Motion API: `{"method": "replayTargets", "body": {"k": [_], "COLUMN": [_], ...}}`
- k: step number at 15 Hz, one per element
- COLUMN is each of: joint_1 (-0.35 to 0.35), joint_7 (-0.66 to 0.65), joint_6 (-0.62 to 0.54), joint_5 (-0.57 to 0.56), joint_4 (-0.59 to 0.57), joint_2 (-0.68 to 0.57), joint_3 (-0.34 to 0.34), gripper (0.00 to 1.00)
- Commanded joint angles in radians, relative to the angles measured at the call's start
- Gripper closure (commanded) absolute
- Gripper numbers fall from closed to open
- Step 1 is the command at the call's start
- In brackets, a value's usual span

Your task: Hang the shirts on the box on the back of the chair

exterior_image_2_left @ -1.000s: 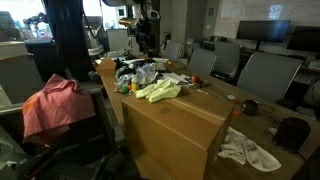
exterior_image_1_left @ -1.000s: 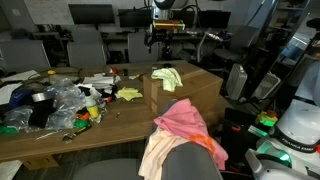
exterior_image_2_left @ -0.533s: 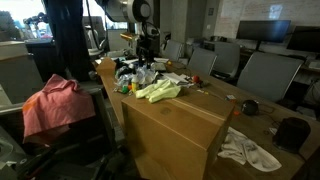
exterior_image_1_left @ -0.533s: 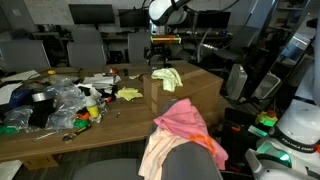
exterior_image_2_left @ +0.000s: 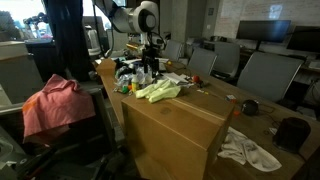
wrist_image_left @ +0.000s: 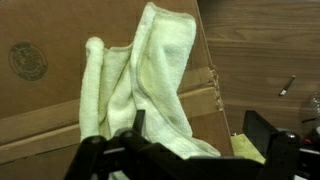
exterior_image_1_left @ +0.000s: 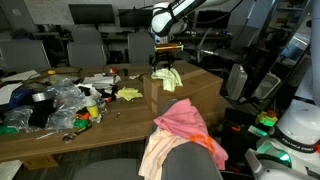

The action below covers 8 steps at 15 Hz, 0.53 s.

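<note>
A pale yellow-green towel (exterior_image_1_left: 168,77) (exterior_image_2_left: 158,91) lies crumpled on the brown cardboard box (exterior_image_1_left: 190,90) (exterior_image_2_left: 170,130). My gripper (exterior_image_1_left: 165,58) (exterior_image_2_left: 150,70) hangs open just above the towel's far end. In the wrist view the towel (wrist_image_left: 150,70) spreads over the box (wrist_image_left: 40,60), and the gripper (wrist_image_left: 200,128) stands open with one finger over the cloth's edge and nothing gripped. A pink shirt (exterior_image_1_left: 188,122) (exterior_image_2_left: 55,108) and a peach-orange shirt (exterior_image_1_left: 155,155) are draped over the back of the grey chair (exterior_image_1_left: 195,165).
The wooden table (exterior_image_1_left: 30,140) holds plastic bags and colourful clutter (exterior_image_1_left: 60,105), with a small yellow scrap (exterior_image_1_left: 130,94) beside the box. A white cloth (exterior_image_2_left: 250,150) and dark objects (exterior_image_2_left: 290,130) lie on it too. Other office chairs (exterior_image_1_left: 85,45) stand behind.
The arm has come down and forward, bringing the open gripper from well above the box to just over the yellow-green towel. The towel and shirts have not moved.
</note>
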<state>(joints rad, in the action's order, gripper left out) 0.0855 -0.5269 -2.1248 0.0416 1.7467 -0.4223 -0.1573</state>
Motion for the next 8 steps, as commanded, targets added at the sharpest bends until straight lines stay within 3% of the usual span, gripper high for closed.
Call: {"method": "replayTargets", "body": {"k": [1,8], "joint_1": [-0.005,0.010], "joint_7": [-0.017,-0.017], "joint_6": [-0.034,-0.026], "joint_5": [-0.013,0.015], "joint_4": [0.018,0.036], "joint_2": [0.001,-0.009], "joint_3": [-0.028,-0.038], "gripper": [0.00,0.00]}}
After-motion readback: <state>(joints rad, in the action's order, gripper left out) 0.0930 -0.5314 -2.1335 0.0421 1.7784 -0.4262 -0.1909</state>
